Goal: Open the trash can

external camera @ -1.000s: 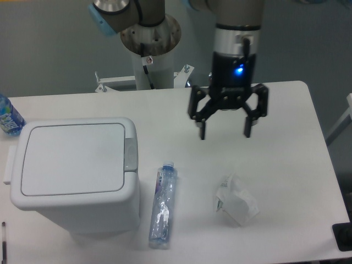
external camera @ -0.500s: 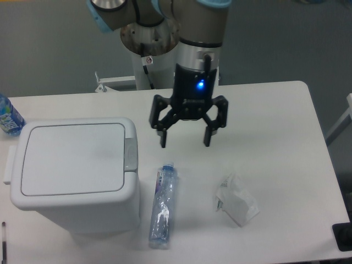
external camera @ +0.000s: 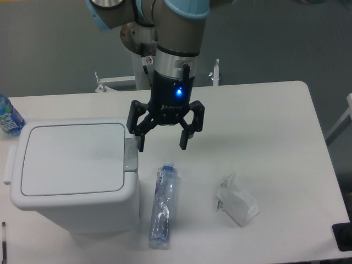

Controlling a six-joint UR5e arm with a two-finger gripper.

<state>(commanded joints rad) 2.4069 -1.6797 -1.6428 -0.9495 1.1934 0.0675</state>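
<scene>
Since the earlier frames the gripper (external camera: 163, 147) has travelled leftward across the table and now hangs next to the right edge of the trash can (external camera: 74, 173); nothing else has shifted.

Trash can: sits at the left of the white table (external camera: 275, 121), near the front edge. Lid (external camera: 71, 158) flat and closed. The grey push tab (external camera: 131, 154) lies on the can's right rim. Can's lower body ends above the bottom of the frame.

Gripper: two black fingers spread wide, nothing between them, grasping nothing. The left-hand fingertip (external camera: 141, 144) overlaps the top of the push tab in this view; cannot tell whether it touches or is only above it. The other fingertip is over bare table, right of the can. Blue light glows on the wrist body.

Outward from the can: a crushed clear plastic bottle (external camera: 163, 206) with blue label lies on its side just beside the can's right wall, cap end pointing away from the camera, below the gripper in the frame. Farther right, well apart, a crumpled white paper wad (external camera: 236, 201).

At the far left edge, a second bottle with blue label (external camera: 9, 117), mostly cut off. Bottom right corner, a dark object (external camera: 342, 237), cut off, unidentifiable. Bottom left, a thin dark sliver, too small to make out.
</scene>
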